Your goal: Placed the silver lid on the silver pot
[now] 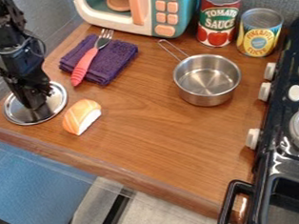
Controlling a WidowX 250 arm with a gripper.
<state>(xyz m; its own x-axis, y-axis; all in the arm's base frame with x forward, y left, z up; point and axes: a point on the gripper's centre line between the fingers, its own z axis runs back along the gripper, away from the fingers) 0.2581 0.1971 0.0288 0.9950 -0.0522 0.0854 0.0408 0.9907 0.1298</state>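
Camera view: hand (39,101) down over the silver lid (52,111), left side of the frame.
The hand stands partly open; whether it grips the lid, I cannot tell. Just beside the lid lies an orange-and-white food piece (82,116); above them, upper left, a red-handled fork (85,65) rests on a purple cloth (115,58). Well apart, right of centre, the silver pot (207,79) stands upright on the table (160,132), its handle toward the upper left.

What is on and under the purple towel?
A red-handled fork lies across the purple towel; anything beneath the towel is covered and can't be seen.
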